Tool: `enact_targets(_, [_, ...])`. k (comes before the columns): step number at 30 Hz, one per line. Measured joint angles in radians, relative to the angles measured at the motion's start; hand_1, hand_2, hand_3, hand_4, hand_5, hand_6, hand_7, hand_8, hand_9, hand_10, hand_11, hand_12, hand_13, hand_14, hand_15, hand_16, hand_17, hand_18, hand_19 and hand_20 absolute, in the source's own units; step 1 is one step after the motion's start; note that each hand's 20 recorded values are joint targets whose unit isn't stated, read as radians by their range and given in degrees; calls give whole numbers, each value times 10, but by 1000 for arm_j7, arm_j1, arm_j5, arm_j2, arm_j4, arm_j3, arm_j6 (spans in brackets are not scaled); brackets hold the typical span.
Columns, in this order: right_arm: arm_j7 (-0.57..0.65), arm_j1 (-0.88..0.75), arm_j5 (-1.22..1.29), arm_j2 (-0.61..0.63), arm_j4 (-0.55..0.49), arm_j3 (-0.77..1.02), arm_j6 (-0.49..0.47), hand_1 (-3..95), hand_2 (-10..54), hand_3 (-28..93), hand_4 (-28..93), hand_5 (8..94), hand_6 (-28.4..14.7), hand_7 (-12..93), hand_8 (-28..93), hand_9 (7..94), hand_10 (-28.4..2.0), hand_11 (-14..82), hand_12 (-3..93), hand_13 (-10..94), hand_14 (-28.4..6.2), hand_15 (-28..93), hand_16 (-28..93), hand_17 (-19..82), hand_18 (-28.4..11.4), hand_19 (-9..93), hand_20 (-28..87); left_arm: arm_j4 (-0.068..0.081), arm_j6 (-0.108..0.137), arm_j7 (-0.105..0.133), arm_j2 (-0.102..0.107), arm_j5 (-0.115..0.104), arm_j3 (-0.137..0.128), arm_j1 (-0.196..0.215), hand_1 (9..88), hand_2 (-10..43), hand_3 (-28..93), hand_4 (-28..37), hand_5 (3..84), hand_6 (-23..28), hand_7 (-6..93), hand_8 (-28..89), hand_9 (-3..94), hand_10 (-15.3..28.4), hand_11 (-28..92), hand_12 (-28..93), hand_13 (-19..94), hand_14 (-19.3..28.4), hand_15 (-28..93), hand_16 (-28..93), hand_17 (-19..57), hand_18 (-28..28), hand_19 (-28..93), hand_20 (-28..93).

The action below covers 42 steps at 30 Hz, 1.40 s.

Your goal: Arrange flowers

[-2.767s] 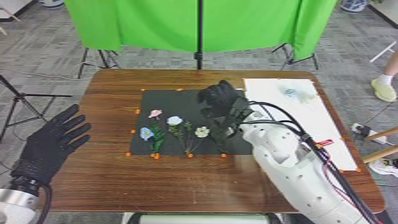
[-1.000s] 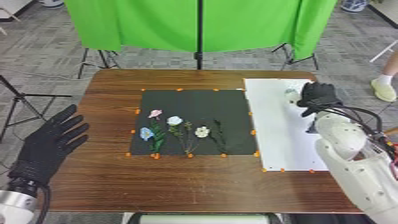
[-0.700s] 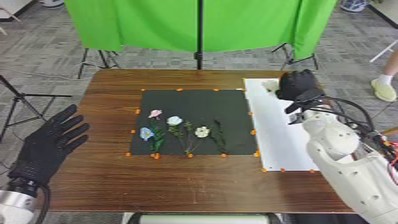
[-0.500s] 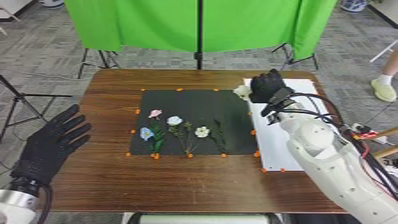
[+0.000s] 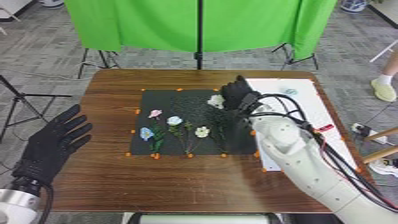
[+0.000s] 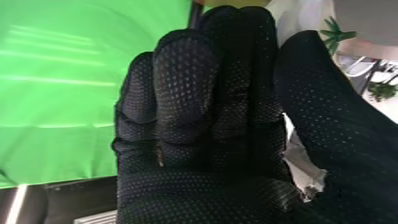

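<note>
The right hand [image 5: 238, 94] is over the black mat's [image 5: 169, 97] right edge, its thumb and fingers pinching a white flower [image 5: 216, 101] whose head sticks out to the left. In the right wrist view the thumb of the right hand [image 6: 213, 125] lies close against the fingers, with white material around them. On the mat lie a pink flower [image 5: 155, 113], a light blue flower [image 5: 147, 133], a white-blue flower [image 5: 174, 120] and a cream flower [image 5: 202, 132], stems toward the front. The left hand [image 5: 49, 142] is relaxed and open beyond the mat's left side.
A white sheet [image 5: 311, 117] lies right of the mat, partly under the right arm, with a pale blue flower [image 5: 290, 92] near its far end. Orange tabs line the mat and sheet. A green curtain [image 5: 151, 25] hangs behind the brown table [image 5: 178, 190].
From over the mat, the right hand went to the white sheet, then came back left with the white flower to the mat's right edge. The left hand stays in place.
</note>
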Motion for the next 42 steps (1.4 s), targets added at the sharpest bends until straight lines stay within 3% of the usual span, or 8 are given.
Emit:
enact_targets(10, [3, -13, -38, 0, 0, -18, -18, 409, -86, 815, -283, 704, 40, 418, -142, 830, -33, 221, 368, 743, -10, 596, 232, 248, -162, 749, 378, 3, -6, -8, 1, 0, 0, -11, 254, 2, 698, -282, 244, 16, 208, -120, 198, 97, 216, 153, 139, 122, 332, -7, -118, 183, 404, 70])
enact_targets(18, [-15, -53, -10, 13, -25, 13, -21, 314, -95, 839, -283, 688, 41, 369, -128, 771, -57, 345, 248, 721, -17, 603, 221, 240, -168, 745, 388, 3, -8, -8, 1, 1, 0, -12, 255, 2, 699, -282, 245, 17, 207, -121, 198, 98, 215, 152, 139, 122, 332, -8, -118, 183, 404, 70])
enact_targets(21, [-24, -70, -2, 23, -52, 27, -23, 268, -95, 881, -283, 668, 42, 336, -189, 741, -64, 361, 227, 695, -25, 607, 222, 229, -171, 740, 390, 3, -8, -8, 1, 1, -1, -11, 255, 2, 698, -282, 245, 16, 207, -120, 198, 98, 214, 152, 139, 122, 331, -8, -118, 183, 405, 71])
enact_targets(27, [-27, -108, 1, 43, -134, 86, -91, 197, -45, 928, -266, 499, -2, 298, -210, 548, -94, 365, 215, 504, -67, 609, 186, 184, -188, 718, 392, 2, -7, -6, -1, 1, -1, -8, 254, 2, 698, -282, 245, 16, 207, -120, 198, 97, 214, 153, 139, 122, 331, -8, -118, 183, 405, 70])
enact_targets(31, [28, -107, 77, 50, -141, 137, -228, 184, -28, 932, -210, 355, -28, 242, -178, 344, -115, 259, 183, 297, -102, 436, 121, 130, -182, 620, 315, 2, -7, -5, -3, 1, -2, -5, 254, 2, 699, -282, 244, 16, 208, -119, 198, 97, 215, 153, 139, 122, 333, -8, -119, 183, 404, 70])
enact_targets(34, [143, -83, 156, 63, -103, 143, -265, 189, -28, 932, -207, 247, -49, 199, -151, 214, -129, 163, 196, 173, -136, 269, 140, 69, -193, 530, 214, 2, -7, -5, -4, 1, -3, -4, 254, 2, 698, -282, 244, 16, 208, -120, 198, 97, 215, 153, 139, 122, 332, -9, -118, 183, 405, 70])
enact_targets(38, [271, -37, 161, 75, -10, 158, -283, 192, -26, 932, -217, 196, -68, 140, -110, 150, -132, 101, 212, 120, -154, 141, 169, 28, -207, 478, 151, 2, -7, -4, -5, 1, -3, -3, 254, 2, 698, -282, 244, 16, 207, -120, 199, 97, 215, 153, 139, 122, 331, -8, -118, 183, 403, 69])
enact_targets(42, [308, -29, 173, 88, 42, 232, -297, 195, -34, 932, -226, 191, -69, 139, -108, 159, -137, 90, 209, 136, -155, 115, 177, 22, -215, 471, 131, 2, -7, -4, -6, 2, -3, -3, 254, 2, 698, -282, 245, 16, 206, -119, 199, 97, 216, 153, 139, 122, 331, -8, -118, 183, 404, 70])
